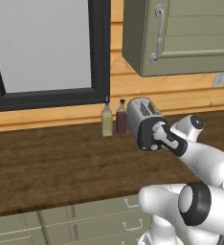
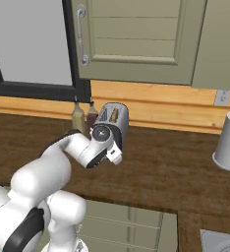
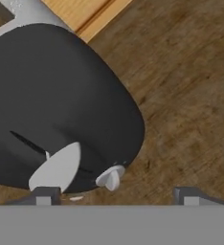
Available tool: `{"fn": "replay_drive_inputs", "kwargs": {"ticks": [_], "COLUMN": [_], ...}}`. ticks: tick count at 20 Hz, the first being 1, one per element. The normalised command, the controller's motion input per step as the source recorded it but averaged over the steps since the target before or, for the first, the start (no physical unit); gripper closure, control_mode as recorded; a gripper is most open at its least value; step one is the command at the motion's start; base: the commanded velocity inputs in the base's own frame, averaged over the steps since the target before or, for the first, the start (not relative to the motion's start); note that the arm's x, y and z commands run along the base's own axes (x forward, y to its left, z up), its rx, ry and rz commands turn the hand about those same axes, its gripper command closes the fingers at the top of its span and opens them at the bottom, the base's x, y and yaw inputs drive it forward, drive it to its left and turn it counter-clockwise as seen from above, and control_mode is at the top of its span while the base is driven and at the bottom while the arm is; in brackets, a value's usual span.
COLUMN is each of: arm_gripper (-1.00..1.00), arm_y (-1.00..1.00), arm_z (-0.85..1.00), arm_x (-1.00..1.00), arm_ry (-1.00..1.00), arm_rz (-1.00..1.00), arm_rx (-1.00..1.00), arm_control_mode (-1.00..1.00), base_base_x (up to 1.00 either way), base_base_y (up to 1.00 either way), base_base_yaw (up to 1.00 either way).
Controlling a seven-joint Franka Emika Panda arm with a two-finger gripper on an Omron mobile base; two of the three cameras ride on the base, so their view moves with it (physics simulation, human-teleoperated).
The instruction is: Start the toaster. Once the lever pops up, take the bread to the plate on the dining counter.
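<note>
Toaster lever looks small, stiff and springy, so press its flat top from above. Gripper is spread open, fingertips right at the black end face. Hand view shows lever at seven o'clock; right base view reveals bread in the slots.

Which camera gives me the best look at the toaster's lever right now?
The hand view: the pale lever sits large on the toaster's black end face, beside a small knob. In both base views the arm hides the lever.
</note>
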Motion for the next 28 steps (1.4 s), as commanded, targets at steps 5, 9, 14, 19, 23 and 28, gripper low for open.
{"fn": "replay_drive_inputs", "kwargs": {"ticks": [5,9,14,19,23,28], "arm_gripper": [-1.0,-1.0,-1.0,-1.0,-1.0,-1.0], "arm_y": [0.0,0.0,0.0,0.0,0.0,0.0], "arm_z": [-0.19,-0.35,-0.56,-0.2,0.76,1.0], "arm_x": [0.07,0.15,0.04,0.0,-0.29,-0.54], "arm_ry": [0.0,0.02,0.06,0.03,0.0,-0.02], "arm_rz": [0.0,0.0,0.0,0.0,0.0,0.0], "arm_rx": [0.0,0.0,0.0,0.0,-0.02,-0.03], "arm_control_mode": [-1.0,-1.0,-1.0,-1.0,-1.0,-1.0], "base_base_x": [0.0,0.0,0.0,0.0,0.0,0.0], "base_base_y": [0.0,0.0,0.0,0.0,0.0,0.0], "base_base_yaw": [0.0,0.0,0.0,0.0,0.0,0.0]}}
